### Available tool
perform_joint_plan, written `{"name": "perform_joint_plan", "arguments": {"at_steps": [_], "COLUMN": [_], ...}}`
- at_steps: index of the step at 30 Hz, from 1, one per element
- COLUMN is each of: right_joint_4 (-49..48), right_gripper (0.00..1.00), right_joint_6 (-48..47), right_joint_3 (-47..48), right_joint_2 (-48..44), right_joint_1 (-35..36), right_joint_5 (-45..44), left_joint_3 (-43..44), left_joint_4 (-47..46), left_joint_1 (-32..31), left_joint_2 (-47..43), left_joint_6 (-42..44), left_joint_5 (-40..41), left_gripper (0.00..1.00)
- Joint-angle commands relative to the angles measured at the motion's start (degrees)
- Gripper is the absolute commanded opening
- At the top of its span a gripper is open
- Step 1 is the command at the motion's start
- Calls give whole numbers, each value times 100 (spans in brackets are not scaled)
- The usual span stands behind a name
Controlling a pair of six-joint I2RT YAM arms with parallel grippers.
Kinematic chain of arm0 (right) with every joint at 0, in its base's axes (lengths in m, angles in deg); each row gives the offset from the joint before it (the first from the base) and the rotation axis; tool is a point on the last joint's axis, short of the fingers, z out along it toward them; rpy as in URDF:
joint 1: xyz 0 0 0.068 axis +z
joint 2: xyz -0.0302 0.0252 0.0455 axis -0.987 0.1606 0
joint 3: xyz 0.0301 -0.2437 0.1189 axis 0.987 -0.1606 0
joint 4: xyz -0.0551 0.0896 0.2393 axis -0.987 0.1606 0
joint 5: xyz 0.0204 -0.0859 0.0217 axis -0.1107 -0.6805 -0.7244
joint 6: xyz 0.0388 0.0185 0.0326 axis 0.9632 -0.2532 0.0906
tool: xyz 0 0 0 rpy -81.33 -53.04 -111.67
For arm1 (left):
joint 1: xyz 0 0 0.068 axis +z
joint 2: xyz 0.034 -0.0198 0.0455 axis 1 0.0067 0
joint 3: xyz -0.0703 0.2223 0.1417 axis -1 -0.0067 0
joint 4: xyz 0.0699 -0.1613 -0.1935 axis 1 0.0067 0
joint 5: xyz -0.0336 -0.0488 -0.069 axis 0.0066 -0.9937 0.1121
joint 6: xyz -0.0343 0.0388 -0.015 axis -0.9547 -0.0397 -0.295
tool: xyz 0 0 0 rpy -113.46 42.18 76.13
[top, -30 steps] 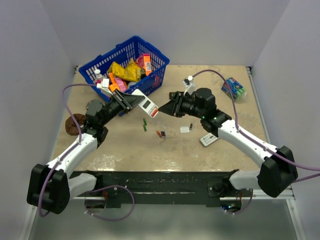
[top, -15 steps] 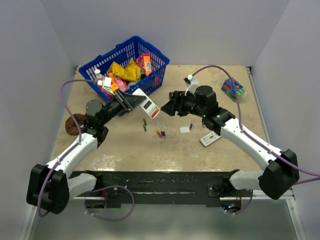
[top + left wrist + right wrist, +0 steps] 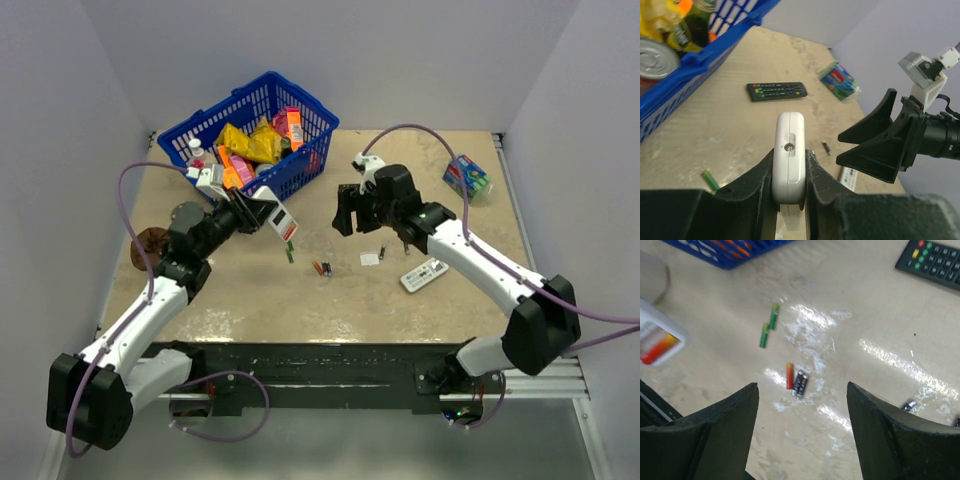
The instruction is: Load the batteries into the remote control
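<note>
My left gripper (image 3: 272,216) is shut on the small white remote control (image 3: 281,222) with the red panel and holds it above the table; in the left wrist view the remote (image 3: 788,150) sits edge-on between the jaws. My right gripper (image 3: 345,212) is open and empty, apart from the remote, above the table. Below its jaws lie a red-orange battery (image 3: 789,376) and two black batteries (image 3: 800,383) side by side. Two green batteries (image 3: 768,325) lie end to end further left. Another dark battery (image 3: 382,250) lies to the right.
A blue basket (image 3: 300,170) full of packets stands at the back left. A long black remote (image 3: 777,91) lies beyond the grippers. A white remote with grey buttons (image 3: 424,274) and a small white piece (image 3: 370,259) lie right of the batteries. A green-blue packet (image 3: 466,176) is at the back right.
The left gripper drew back to the left with the remote. The right gripper backed away from the remote, open, and turned down toward the table.
</note>
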Motion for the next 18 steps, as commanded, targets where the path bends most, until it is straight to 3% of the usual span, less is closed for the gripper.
{"name": "perform_joint_plan", "arguments": {"at_steps": [1, 8, 18], "right_joint_4": [536, 1098, 1432], "right_gripper": [70, 62, 38], "right_joint_6": [-561, -887, -852], "right_joint_3": [164, 953, 1622], "right_joint_2": [596, 1853, 2750], "right_joint_1": [139, 1140, 1352], "right_joint_5": [9, -605, -852], "left_joint_3": [-480, -1361, -1686], "left_joint_4": [594, 268, 180], "left_joint_1": [58, 58, 58], "left_joint_2": [-297, -780, -1475], "left_joint_6": [148, -240, -11], "left_joint_5": [975, 993, 703], "left_gripper": [0, 0, 0]}}
